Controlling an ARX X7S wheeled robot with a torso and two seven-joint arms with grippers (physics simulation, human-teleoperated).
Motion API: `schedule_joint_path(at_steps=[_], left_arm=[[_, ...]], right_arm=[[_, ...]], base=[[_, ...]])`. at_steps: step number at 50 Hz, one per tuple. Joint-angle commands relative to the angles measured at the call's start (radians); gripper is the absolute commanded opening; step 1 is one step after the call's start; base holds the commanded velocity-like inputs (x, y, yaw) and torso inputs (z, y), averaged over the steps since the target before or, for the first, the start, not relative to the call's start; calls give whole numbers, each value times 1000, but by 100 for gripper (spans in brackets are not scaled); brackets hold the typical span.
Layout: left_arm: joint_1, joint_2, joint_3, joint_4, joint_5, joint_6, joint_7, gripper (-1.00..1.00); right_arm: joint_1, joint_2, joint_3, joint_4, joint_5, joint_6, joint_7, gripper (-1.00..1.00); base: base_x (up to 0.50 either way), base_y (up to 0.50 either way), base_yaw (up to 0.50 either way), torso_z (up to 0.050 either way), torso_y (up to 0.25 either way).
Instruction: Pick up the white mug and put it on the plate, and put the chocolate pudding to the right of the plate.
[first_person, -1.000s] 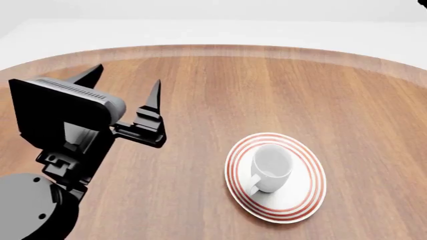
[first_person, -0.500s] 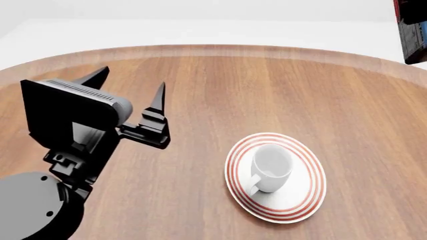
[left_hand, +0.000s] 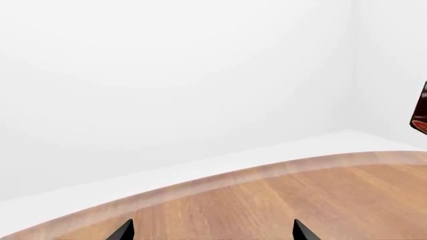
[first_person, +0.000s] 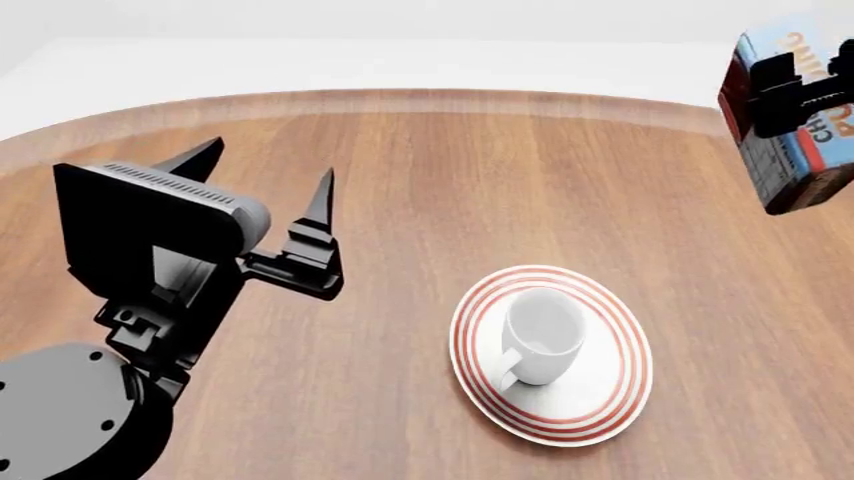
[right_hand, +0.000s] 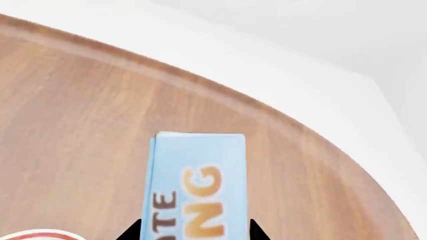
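At far right, chocolate pudding (first_person: 798, 110) newly in view, clamped in right pincer (first_person: 790, 97); left pincer (first_person: 267, 195) wide.

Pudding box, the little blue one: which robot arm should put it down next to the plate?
The right gripper: it already holds the light blue chocolate pudding carton up beyond the red-ringed white plate. The left gripper is open, empty.

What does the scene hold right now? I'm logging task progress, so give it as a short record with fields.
white mug: upright on the plate
plate: on the wooden table
chocolate pudding: held above the table, beyond the plate's right side
right gripper: jaws shut on the carton
left gripper: jaws open, empty
remaining: set pudding down
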Motion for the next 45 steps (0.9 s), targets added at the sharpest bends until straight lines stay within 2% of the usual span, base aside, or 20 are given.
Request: schedule_joint_path(at_steps=[1,7,11,17,21,30,33,36,45], left_arm=[[1,16,-31,5,8,-1,22,100],[5,13,-32,3,9,1,23,100],[10,14,-31,1,11,4,22,100],[16,16,-31,-2,14,7,24,100],[19,14,-31,-2,14,9,24,100],[27,9,-34,2,14,15,20,100],[28,12,-33,0,14,14,19,100],[28,17,-31,0,19,10,19,100],[30,23,-31,-4,19,11,21,100]], right_arm=[[-70,-4,0,-32,0,-30,-109,-100],[-118,5,67,-7,45,-56,-67,-100],[-156,8,206,38,136,-87,16,-100],[-190,-3,251,91,162,-103,58,-100],[-198,-6,246,122,152,-116,53,-100],[-251,88,290,44,202,-61,112,-100],[-313,122,233,-9,179,-49,90,-100],[-341,119,198,-7,156,-61,65,-100],[-382,101,207,-6,174,-92,55,-100]], base=[[0,0,0,0,0],[0,0,0,0,0],[0,0,0,0,0],[0,0,0,0,0],[0,0,0,0,0],[0,0,0,0,0],[0,0,0,0,0],[0,0,0,0,0],[0,0,0,0,0]])
